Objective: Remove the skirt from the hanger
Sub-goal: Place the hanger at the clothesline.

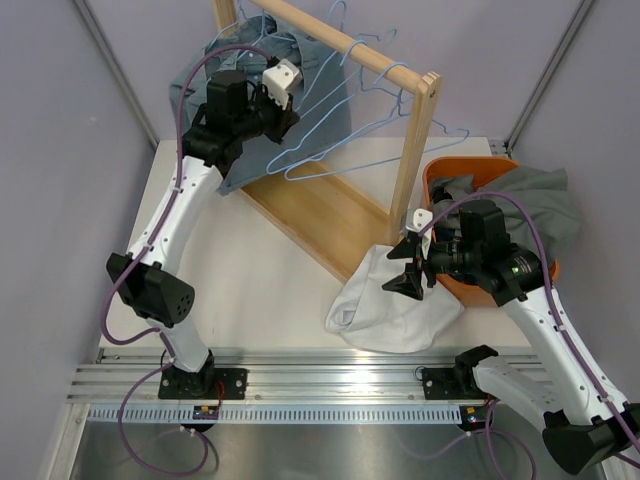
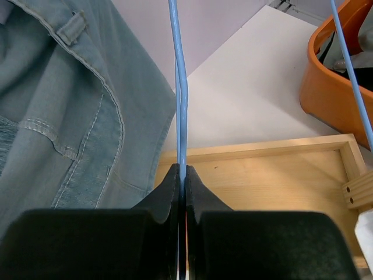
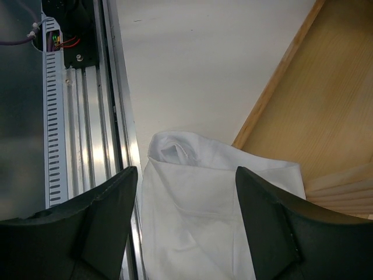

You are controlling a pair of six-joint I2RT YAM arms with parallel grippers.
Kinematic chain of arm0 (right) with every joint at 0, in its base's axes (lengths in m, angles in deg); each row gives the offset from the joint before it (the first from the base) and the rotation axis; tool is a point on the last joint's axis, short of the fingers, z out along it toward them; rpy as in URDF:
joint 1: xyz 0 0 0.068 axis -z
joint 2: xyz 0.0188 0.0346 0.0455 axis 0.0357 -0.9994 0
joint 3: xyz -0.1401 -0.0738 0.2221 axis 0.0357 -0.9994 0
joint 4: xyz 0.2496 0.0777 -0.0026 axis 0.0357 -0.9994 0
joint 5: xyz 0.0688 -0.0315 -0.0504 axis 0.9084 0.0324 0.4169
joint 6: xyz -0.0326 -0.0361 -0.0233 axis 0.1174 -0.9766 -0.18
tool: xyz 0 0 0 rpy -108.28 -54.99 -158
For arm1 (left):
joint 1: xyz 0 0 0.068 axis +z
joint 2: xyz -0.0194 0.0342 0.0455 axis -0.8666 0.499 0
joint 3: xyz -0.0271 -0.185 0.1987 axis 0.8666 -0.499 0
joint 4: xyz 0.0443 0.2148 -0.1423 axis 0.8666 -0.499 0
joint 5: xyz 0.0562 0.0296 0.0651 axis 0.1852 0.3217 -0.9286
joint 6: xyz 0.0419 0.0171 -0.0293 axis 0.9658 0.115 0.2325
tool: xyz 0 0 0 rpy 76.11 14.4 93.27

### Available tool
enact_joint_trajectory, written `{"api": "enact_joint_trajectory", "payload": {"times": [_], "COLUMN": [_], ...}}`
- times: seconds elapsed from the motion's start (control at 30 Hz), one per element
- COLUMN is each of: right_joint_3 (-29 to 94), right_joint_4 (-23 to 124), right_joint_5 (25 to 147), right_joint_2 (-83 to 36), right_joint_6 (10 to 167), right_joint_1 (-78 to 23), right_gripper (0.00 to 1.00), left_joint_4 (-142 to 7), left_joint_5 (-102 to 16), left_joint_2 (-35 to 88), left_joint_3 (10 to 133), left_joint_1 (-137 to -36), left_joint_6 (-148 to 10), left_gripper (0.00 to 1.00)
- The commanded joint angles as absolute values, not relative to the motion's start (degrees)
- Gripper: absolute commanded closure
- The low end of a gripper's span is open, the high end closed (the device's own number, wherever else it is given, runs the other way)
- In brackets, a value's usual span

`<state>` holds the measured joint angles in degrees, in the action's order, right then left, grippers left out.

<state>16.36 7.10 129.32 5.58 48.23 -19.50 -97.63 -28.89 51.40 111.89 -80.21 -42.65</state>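
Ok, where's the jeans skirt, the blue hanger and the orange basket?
denim skirt (image 2: 70,122): left wrist view, on its stitched front panel.
blue hanger (image 2: 180,70): left wrist view, on the straight wire mid-picture.
orange basket (image 2: 329,99): left wrist view, on its outer wall.

Blue denim skirt (image 2: 70,116); blue hanger (image 2: 182,116); orange basket (image 2: 326,87)

skirt (image 2: 70,116): soft matt denim, raised stitched seams. hanger (image 2: 181,87): smooth, glossy blue coating. rack (image 1: 330,225): pale, smooth, matt wood. bin (image 2: 326,87): glossy orange plastic. cloth (image 3: 198,204): white, matt, creased. left fingers (image 2: 166,195): matt black plastic. rail (image 3: 87,116): brushed, shiny metal.
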Motion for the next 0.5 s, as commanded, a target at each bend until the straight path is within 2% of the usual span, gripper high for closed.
{"api": "enact_joint_trajectory", "payload": {"times": [0.0, 0.23, 0.47], "right_joint_3": [17.6, 17.5, 17.4], "right_joint_4": [9.5, 10.0, 9.3], "right_joint_5": [131.8, 132.5, 132.2], "right_joint_2": [6.1, 5.6, 5.6], "right_joint_6": [49.5, 49.5, 48.7], "right_joint_1": [-18.9, -18.7, -18.7], "right_gripper": [0.25, 0.25, 0.25], "left_joint_4": [-94.5, -94.8, -94.9], "left_joint_5": [-27.9, -27.5, -28.8], "left_joint_2": [51.2, 50.5, 47.2], "left_joint_3": [116.2, 118.7, 116.3], "left_joint_1": [-79.8, -80.8, -81.4], "left_joint_6": [-43.6, -43.5, -42.2], "left_gripper": [1.00, 1.00, 1.00]}}
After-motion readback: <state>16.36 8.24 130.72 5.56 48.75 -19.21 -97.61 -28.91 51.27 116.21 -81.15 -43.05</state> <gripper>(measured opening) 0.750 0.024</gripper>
